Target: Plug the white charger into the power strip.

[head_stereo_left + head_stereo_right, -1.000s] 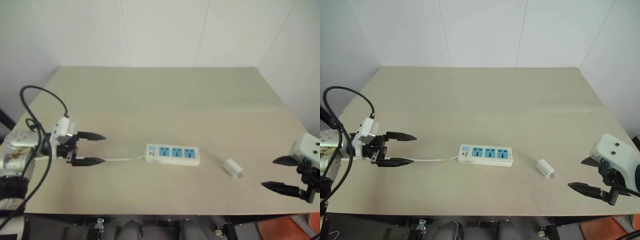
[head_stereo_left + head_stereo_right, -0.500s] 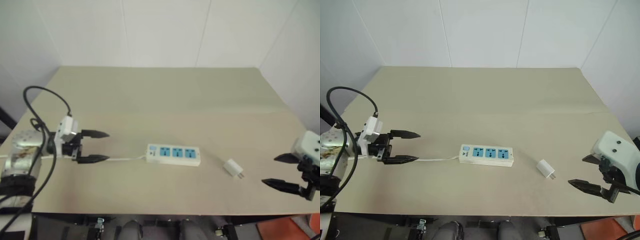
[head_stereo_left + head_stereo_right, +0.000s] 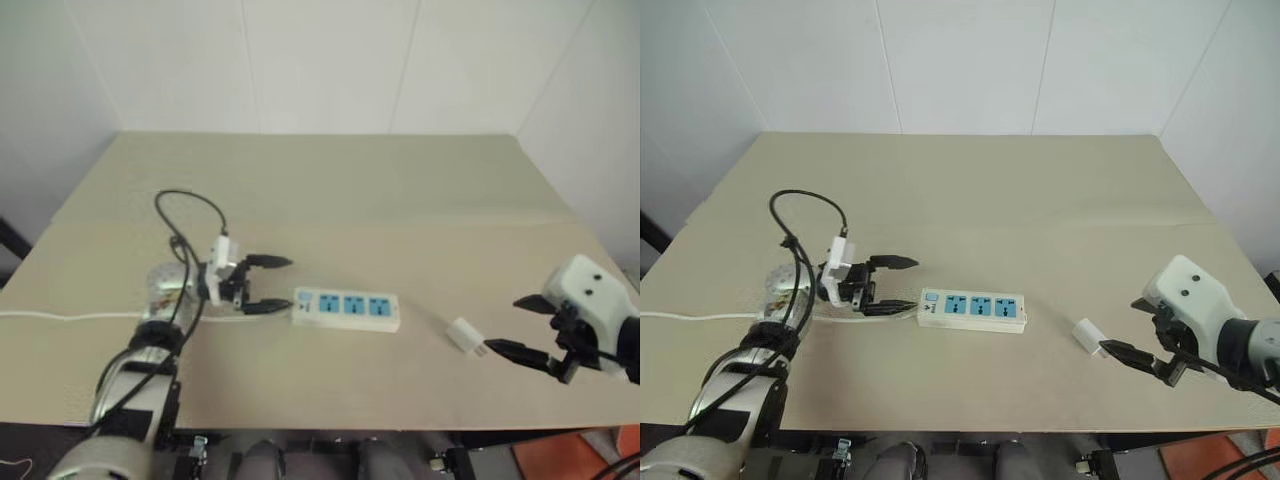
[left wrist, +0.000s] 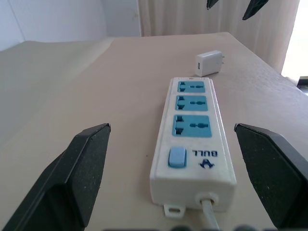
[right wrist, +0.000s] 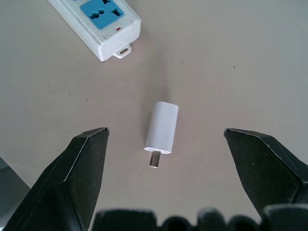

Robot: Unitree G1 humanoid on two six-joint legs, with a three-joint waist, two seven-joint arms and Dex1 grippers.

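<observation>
The power strip [image 3: 346, 309] lies flat at the middle of the table, three blue sockets facing up and its switch end toward my left gripper [image 3: 288, 284]. That gripper points level at the switch end, open, its fingertips just short of the strip [image 4: 195, 139] and spread wider than it. The white charger [image 3: 463, 334] lies on its side to the right of the strip, prongs pointing toward my right gripper [image 3: 501, 325]. This one is open and tilted down; the charger [image 5: 162, 127] lies between and just ahead of its fingers [image 5: 77, 178], untouched.
A thin white cord [image 3: 70, 316] runs left from the strip's switch end to the table's left edge. The beige table [image 3: 330, 190] stretches back to white walls. Its front edge [image 3: 330, 428] runs close below the strip.
My left gripper has swung right along the cord, up to the strip's switch end. My right gripper has shifted left and closer to the charger. Strip and charger have stayed put.
</observation>
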